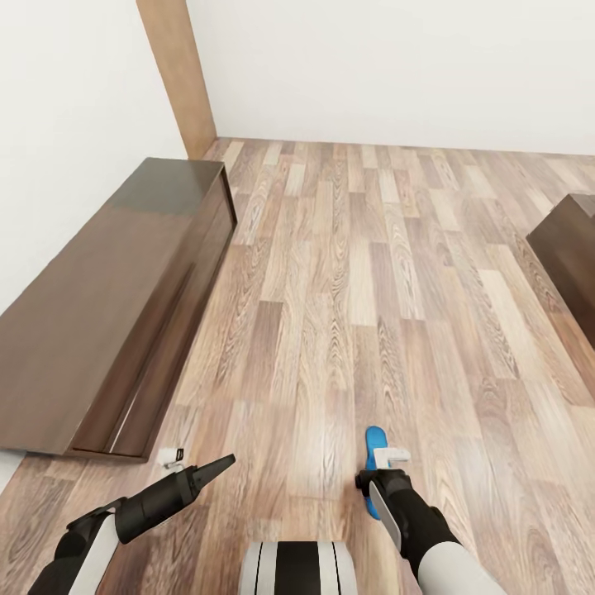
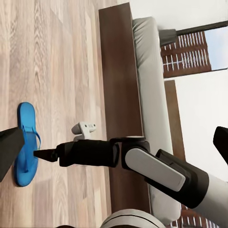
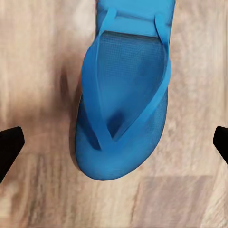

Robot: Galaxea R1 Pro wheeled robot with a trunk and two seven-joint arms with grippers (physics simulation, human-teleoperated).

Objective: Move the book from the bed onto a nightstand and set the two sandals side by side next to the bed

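while right arm reached down over brown wood-plank floor (image 1: pixel 347 273), flat bright-blue sandal with thin straps (image 3: pixel 121 118) lay on planks directly below right gripper (image 1: pixel 373 473), black fingertips (image 3: pixel 9 147) spread wide either side of it, not touching. left gripper (image 1: pixel 216 468) hovered over floor, closure: cannot tell. long low dark brown glossy cabinet (image 1: pixel 107 314) stood against white wall. bed, dark wooden frame (image 2: pixel 121 95) with pale grey mattress, lay beyond right arm in left wrist view.
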